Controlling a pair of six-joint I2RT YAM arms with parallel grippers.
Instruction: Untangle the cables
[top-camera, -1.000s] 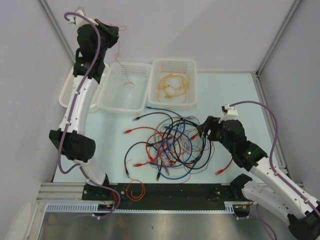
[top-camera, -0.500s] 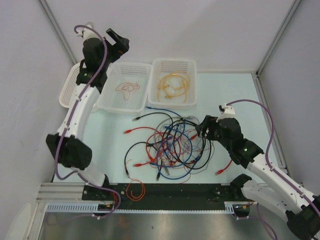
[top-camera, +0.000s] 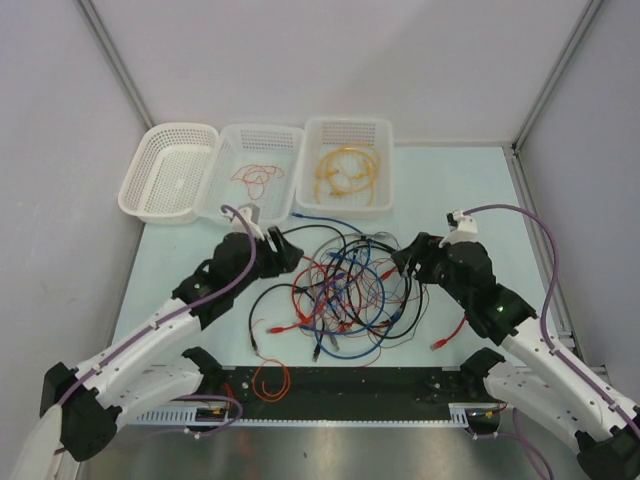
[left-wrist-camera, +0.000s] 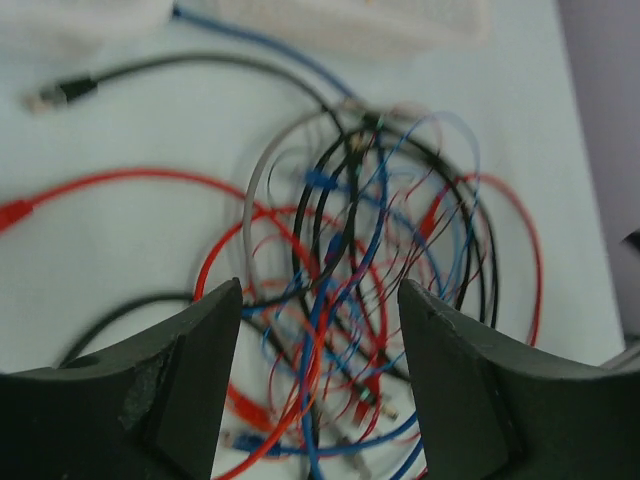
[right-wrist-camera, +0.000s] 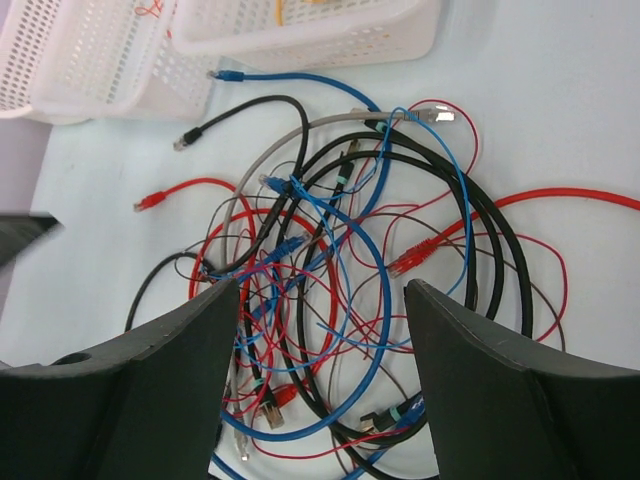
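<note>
The cables (top-camera: 345, 290) lie in a loose tangle of red, blue, black and grey loops at the middle of the table, with plug ends sticking out round it. My left gripper (top-camera: 290, 250) hovers at the tangle's upper left edge, open. In the left wrist view the left gripper (left-wrist-camera: 318, 300) has only the cables (left-wrist-camera: 340, 250) on the table showing between its fingers. My right gripper (top-camera: 405, 262) stands open at the tangle's right edge. The right wrist view has the right gripper (right-wrist-camera: 320, 300) above the cables (right-wrist-camera: 350, 260), holding nothing.
Three white baskets line the far edge: a bare left basket (top-camera: 168, 127), a middle basket (top-camera: 260, 128) holding a thin red wire (top-camera: 255, 178), and a right basket (top-camera: 348, 121) with yellow cables (top-camera: 345, 170). An orange cable (top-camera: 270, 380) lies coiled at the near edge.
The left arm swung from high over the baskets down to the tangle's left side. It let the thin red wire drop into the middle basket. The right arm barely moved.
</note>
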